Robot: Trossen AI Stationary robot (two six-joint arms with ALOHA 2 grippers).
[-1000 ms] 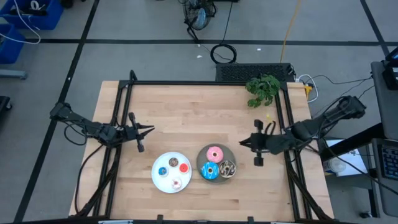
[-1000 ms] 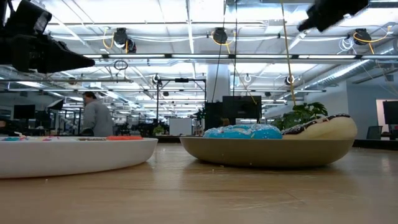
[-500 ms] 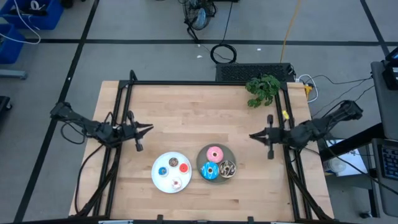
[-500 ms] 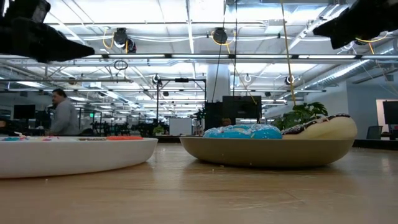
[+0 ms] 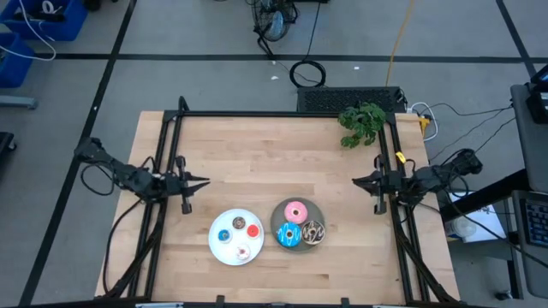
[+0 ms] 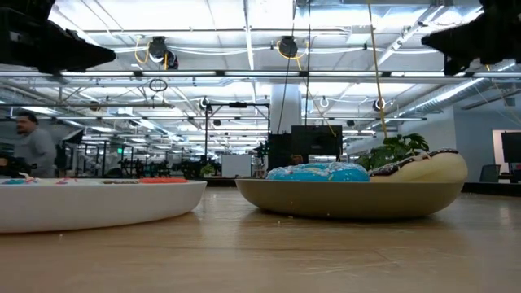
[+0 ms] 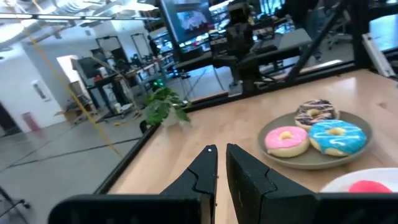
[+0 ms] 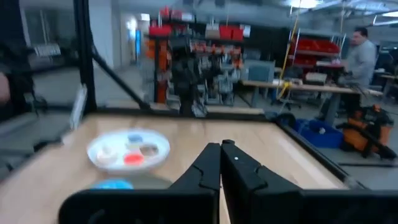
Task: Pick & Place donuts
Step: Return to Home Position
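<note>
Three larger donuts lie on the grey plate [image 5: 299, 224]: pink [image 5: 295, 211], bright blue [image 5: 288, 234], dark brown with sprinkles [image 5: 313, 232]. Several tiny donuts lie on the white plate [image 5: 235, 237], among them blue [image 5: 224, 235], red [image 5: 238, 224] and whitish-pink [image 5: 242, 252]. My left gripper [image 5: 204, 181] hovers shut near the table's left side, above and left of the white plate. My right gripper [image 5: 355, 180] hovers shut near the right rail, up and right of the grey plate. Neither holds anything. The left wrist view shows the pink donut [image 7: 286, 139], the blue donut [image 7: 335, 135] and the brown donut [image 7: 316, 113].
A green plant [image 5: 361, 124] stands at the far right corner of the table. Black frame rails run along the left [image 5: 164, 171], far and right [image 5: 396, 171] sides. Bare wood lies between the grippers and the far rail. A person [image 6: 28, 146] is in the room behind.
My right gripper has drawn back from beside the grey plate toward the table's right edge and a little toward the far edge, staying shut. My left gripper has shifted slightly toward the left edge. The donuts and plates have not moved.
</note>
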